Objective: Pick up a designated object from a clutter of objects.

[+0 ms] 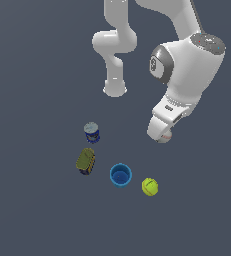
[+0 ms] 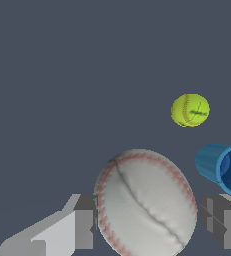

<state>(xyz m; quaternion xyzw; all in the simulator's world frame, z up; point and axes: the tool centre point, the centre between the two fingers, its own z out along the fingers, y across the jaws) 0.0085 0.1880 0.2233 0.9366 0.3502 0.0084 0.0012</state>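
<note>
Grey blocky fingers point(image 2: 84, 227) of the Panda gripper point(image 2: 152, 225) sit on either side of the white leather baseball with red stitching point(image 2: 146, 202) in the wrist view, one at each flank; they look pressed to the ball w/ no gap showing, so the jaws read as clenched on it, tho actual contact force can't be confirmed. In the exterior view only a sliver of the ball shows under the white hand at approx the gripper's tip point(image 1: 162, 136); whether it has left the dark grey floor point(image 1: 37, 215) can't be told from either pic.

Rest of the clutter lies apart from the grasp: yellow-green tennis ball point(image 1: 149, 187) nearer the camera, and just to the exterior view's left of it the open blue plastic cup point(image 1: 120, 175); both also appear beyond the baseball in the wrist view, ball point(image 2: 190, 110), cup point(image 2: 222, 167). Further to the exterior view's left, the olive-yellow can lying on its side point(image 1: 85, 161); behind it, the upright blue can w/ grey lid point(image 1: 91, 132).

Progress, as judged: target found, approached and apparently gripped; clear lift off the floor remains; neighbours are well clear, so a straight rise looks unobstructed.
</note>
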